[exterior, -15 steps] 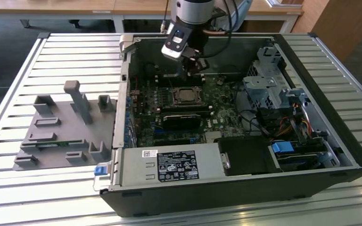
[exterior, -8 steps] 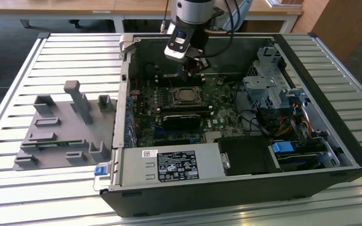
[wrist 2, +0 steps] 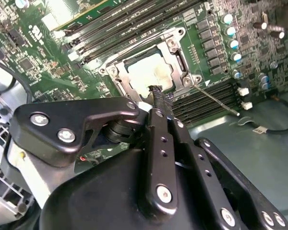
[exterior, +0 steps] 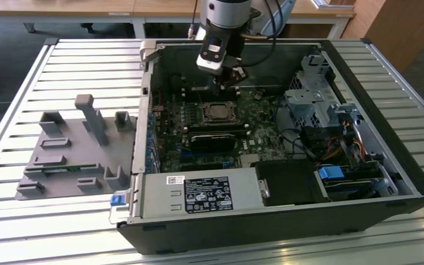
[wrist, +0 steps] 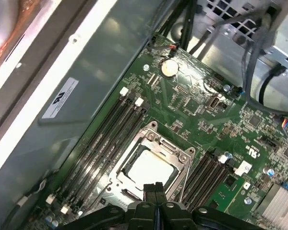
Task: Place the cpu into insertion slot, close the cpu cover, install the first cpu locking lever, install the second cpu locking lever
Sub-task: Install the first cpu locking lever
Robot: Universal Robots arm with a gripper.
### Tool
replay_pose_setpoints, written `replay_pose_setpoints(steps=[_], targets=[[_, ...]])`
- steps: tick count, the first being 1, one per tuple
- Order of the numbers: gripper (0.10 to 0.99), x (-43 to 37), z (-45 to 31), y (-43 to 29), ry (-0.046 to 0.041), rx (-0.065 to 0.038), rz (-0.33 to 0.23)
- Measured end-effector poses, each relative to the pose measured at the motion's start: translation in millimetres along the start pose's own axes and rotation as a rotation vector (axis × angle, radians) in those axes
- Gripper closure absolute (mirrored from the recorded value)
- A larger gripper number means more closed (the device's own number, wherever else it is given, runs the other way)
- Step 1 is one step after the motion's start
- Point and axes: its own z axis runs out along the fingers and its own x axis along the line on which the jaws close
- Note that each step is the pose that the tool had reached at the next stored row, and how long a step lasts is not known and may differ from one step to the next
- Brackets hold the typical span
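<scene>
The cpu (wrist 2: 148, 73) lies pale and square in the insertion slot (exterior: 216, 112) on the green board. The cpu cover (wrist 2: 178, 53), a silvery frame, lies down around the chip, which shows through its cut-out. In the first wrist view the cpu (wrist: 151, 168) and the cpu cover (wrist: 184, 158) sit just beyond my fingertips. A thin metal locking lever (wrist 2: 216, 99) sticks out from the socket's corner over the memory slots. My gripper (wrist 2: 157, 94) hangs just above the socket's edge, fingers (wrist: 159, 190) pressed together with nothing between them. In the exterior view my gripper (exterior: 228, 80) is above the socket's far side.
Long black memory slots (wrist: 103, 139) flank the socket on both sides. The case's metal walls (exterior: 147, 83) ring the board, with a drive cage and cables (exterior: 322, 110) at the exterior view's right and a power supply (exterior: 197, 194) in front. A grey fixture (exterior: 75, 149) sits outside the case.
</scene>
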Motion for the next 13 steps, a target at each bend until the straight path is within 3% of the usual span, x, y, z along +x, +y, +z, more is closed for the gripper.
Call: replay_pose_setpoints(steps=[13], targets=[[0.98, 0.0, 0.0, 0.0, -0.0012, 0.002, -0.14]])
